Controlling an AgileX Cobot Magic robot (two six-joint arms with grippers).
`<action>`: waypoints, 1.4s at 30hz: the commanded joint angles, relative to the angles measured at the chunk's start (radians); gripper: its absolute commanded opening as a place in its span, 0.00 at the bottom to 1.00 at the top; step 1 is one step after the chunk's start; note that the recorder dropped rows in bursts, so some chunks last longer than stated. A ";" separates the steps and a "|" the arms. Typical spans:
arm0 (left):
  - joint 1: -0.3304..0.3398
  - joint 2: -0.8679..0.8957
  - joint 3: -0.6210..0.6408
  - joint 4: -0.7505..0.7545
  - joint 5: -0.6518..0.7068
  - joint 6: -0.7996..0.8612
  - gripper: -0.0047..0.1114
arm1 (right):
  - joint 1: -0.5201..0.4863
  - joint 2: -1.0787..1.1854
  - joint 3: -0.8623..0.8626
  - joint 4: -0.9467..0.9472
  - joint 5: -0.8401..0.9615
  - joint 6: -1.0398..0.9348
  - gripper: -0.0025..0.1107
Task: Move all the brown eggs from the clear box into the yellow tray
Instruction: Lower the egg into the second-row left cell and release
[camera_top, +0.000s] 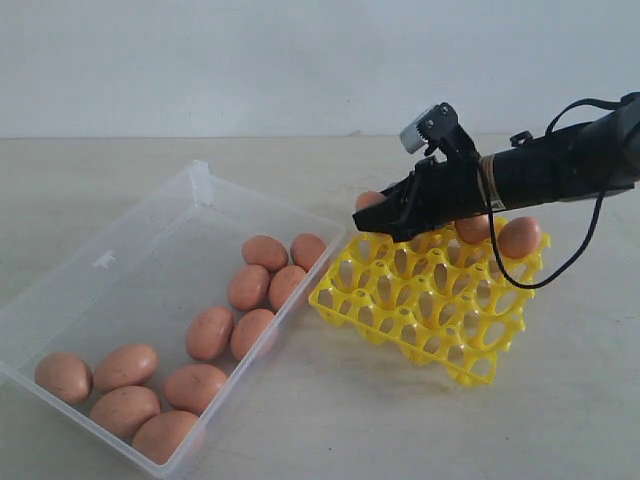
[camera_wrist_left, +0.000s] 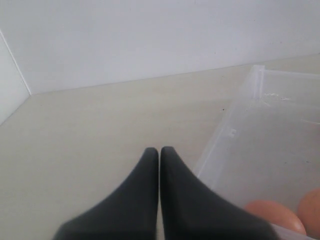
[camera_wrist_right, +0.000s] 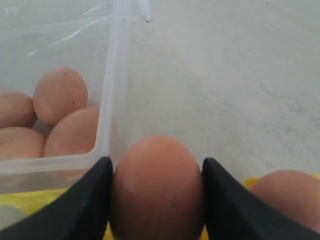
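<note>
Brown eggs (camera_top: 209, 333) lie mostly in the clear box (camera_top: 130, 290), 11 of them, and at least 2 sit along the far edge of the yellow tray (camera_top: 430, 312) just beside it. The right gripper (camera_top: 383, 212) clasps 1 more egg (camera_wrist_right: 157, 185) between its parted fingers over the tray's corner nearest the box. The left gripper (camera_wrist_left: 159, 152) has its fingers pressed together on nothing, over the table (camera_wrist_left: 100, 130).

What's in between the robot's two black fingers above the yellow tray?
A brown egg. The right wrist view shows it best: the black fingers press on both its sides, just over the yellow tray.
</note>
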 joint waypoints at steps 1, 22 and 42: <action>-0.004 -0.001 0.003 -0.002 -0.005 -0.007 0.05 | -0.002 0.009 -0.004 0.033 0.017 -0.090 0.02; -0.004 -0.001 0.003 -0.002 -0.005 -0.007 0.05 | -0.002 0.009 -0.004 0.099 0.013 -0.199 0.43; -0.004 -0.001 0.003 -0.002 -0.005 -0.007 0.05 | 0.001 -0.093 -0.004 0.123 -0.089 -0.188 0.51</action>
